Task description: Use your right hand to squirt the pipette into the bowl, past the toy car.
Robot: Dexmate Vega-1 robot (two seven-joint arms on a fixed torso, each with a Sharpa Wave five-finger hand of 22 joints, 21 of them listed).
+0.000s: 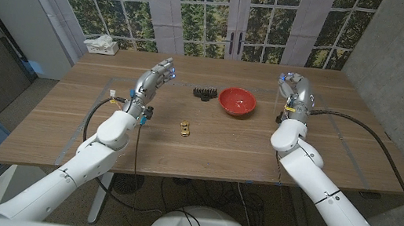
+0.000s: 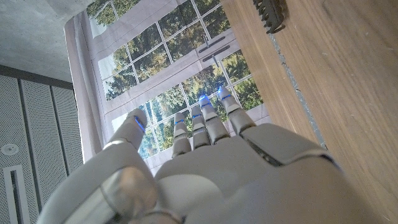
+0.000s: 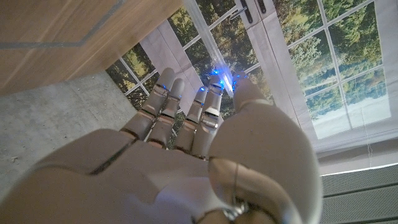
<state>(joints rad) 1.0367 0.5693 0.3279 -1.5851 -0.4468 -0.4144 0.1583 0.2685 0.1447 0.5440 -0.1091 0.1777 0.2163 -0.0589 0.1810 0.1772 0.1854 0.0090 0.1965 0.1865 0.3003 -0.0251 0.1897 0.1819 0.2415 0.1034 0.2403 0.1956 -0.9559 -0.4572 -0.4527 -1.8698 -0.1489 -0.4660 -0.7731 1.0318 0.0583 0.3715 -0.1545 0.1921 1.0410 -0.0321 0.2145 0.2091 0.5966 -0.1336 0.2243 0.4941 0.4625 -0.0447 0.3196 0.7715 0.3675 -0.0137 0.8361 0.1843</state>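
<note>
The right hand (image 1: 294,89) is pinching a clear pipette (image 3: 225,84) right of the red bowl (image 1: 237,101); next, carrying leftward over it.

The left hand (image 1: 156,76) is waiting, fingers apart and holding nothing.

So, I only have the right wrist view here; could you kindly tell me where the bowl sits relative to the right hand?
Observer: The round red bowl sits on the wooden table, to the left of the right hand.
Operator: Thank you, and the toy car?
Observer: The small yellow toy car lies nearer the robot than the bowl, further left.
Operator: Anything else beside the bowl?
Observer: A black toothed comb-like piece lies just left of it, apart.
</note>
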